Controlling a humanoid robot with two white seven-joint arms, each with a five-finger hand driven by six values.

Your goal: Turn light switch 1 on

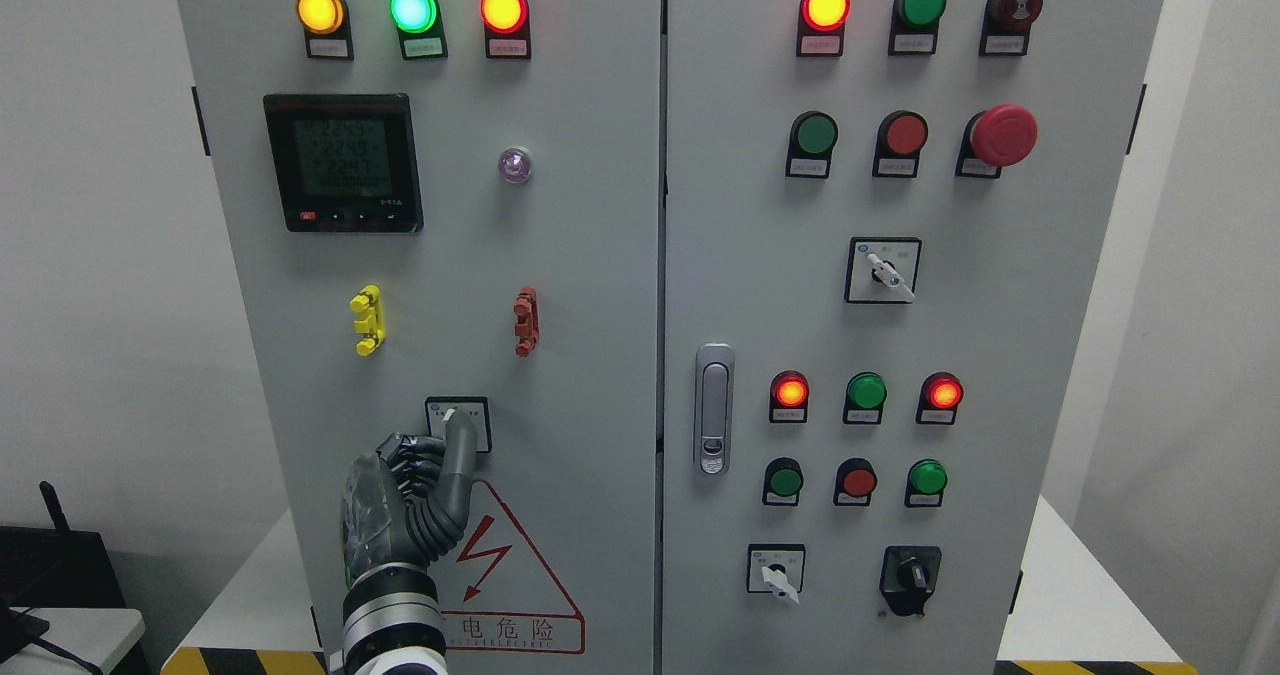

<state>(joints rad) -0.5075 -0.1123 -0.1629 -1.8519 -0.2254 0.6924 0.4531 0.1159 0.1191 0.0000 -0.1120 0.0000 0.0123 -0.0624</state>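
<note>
A small rotary switch (478, 417), a black-framed square plate with a white knob, sits low on the left cabinet door (580, 285). My left hand (432, 460) comes up from the bottom left and stands right in front of it. One long grey finger (458, 465) is stretched upward, its tip resting on the white knob, and it covers the middle of the plate. The other fingers are curled into the palm and hold nothing. My right arm does not show.
Above the switch are a yellow clip (367, 320), a red clip (526, 321), a digital meter (343, 163) and three lit lamps. A warning triangle (505, 565) lies under the hand. The right door carries a handle (713, 408), an emergency stop (1003, 135), lamps and other selector switches (883, 270).
</note>
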